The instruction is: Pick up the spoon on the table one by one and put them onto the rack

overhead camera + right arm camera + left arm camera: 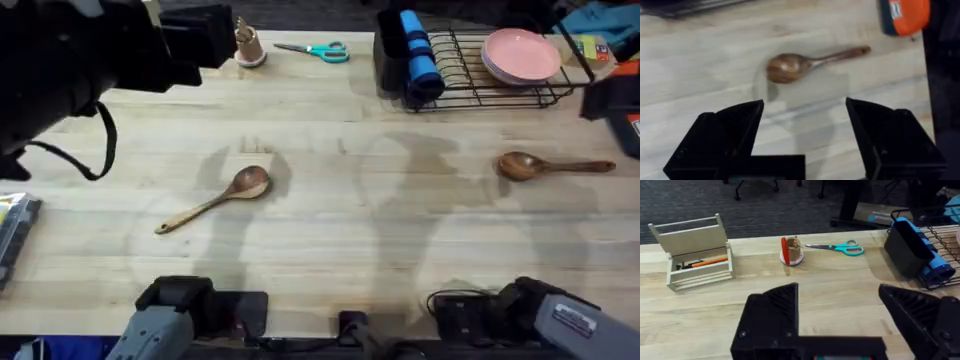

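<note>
Two wooden spoons lie on the table [340, 240]. The light tan spoon [215, 200] is left of centre, bowl toward the back right. The darker reddish-brown spoon [552, 166] lies at the right, handle pointing right. In the right wrist view, my right gripper [805, 135] is open above bare wood, and the dark spoon [800, 64] lies a short way beyond its fingertips. My left gripper [840, 315] is open and holds nothing. The left arm [70, 60] looms large and dark at the back left. The black wire rack [500, 75] stands at the back right, its cutlery holder [907, 250] at its left end.
Pink plates [520, 55] and a blue roll [420, 55] sit in the rack. Teal-handled scissors [315, 50] and a small wooden cup [248, 45] lie along the back edge. A beige organiser [692, 250] stands at the back left. An orange-and-black object [902, 15] lies near the dark spoon's handle.
</note>
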{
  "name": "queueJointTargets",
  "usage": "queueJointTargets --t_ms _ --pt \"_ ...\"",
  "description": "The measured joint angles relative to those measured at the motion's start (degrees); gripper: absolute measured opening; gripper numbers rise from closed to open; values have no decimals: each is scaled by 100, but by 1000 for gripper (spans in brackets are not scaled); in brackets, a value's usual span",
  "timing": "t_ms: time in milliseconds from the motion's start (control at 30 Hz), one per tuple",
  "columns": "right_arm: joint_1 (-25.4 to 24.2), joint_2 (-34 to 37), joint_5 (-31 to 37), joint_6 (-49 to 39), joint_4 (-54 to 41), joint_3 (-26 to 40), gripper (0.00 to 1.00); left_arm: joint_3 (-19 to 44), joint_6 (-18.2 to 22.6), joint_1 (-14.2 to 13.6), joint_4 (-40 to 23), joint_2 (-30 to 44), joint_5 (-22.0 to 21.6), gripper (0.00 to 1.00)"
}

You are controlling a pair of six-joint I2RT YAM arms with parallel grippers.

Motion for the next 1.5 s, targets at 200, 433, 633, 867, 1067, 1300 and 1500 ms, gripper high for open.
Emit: queueJointTargets --t_ms 200,433,633,867,1067,1300,1500 --pt "-835 434 17 -1121 6 0 995 1 1 0 0 0 21 994" --pt "-1339 972 64 -2444 46 0 996 -1 1 0 0 0 105 993" --pt "-1364 1224 103 -4424 99 0 996 1 0 0 0 1 127 993" --pt "-1364 1486 104 -6742 117 0 996 1 0 0 0 0 127 993" --pt "-1364 1866 -102 -8117 143 0 995 1 -1 0 -4 0 127 993" --pt "-1364 2520 -396 -9172 344 0 996 1 1 0 -5 1 127 993" --pt "-1364 3178 -686 -9427 759 0 996 1 1 0 -5 0 127 992"
